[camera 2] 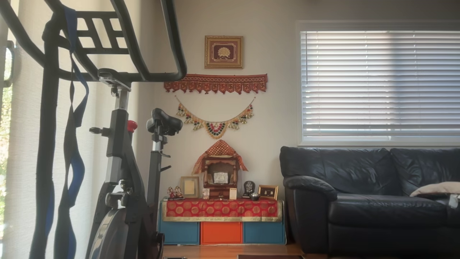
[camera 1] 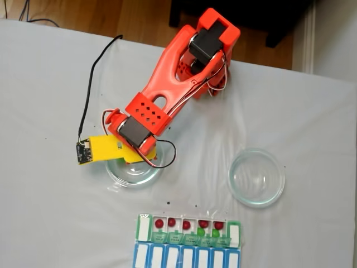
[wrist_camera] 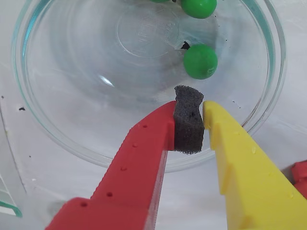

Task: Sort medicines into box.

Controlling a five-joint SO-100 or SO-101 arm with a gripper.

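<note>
Medicines sit partly sorted: dark red and green balls fill the box [camera 1: 188, 230] at the bottom centre of the fixed view. A second dish [camera 1: 256, 177] stands clear at right, well apart. Under the arm, a glass dish [wrist_camera: 43, 124] holds three green balls [wrist_camera: 200, 61]. The gripper [wrist_camera: 191, 115] is pressed together on its foam pad alone, just below one ball.
</note>
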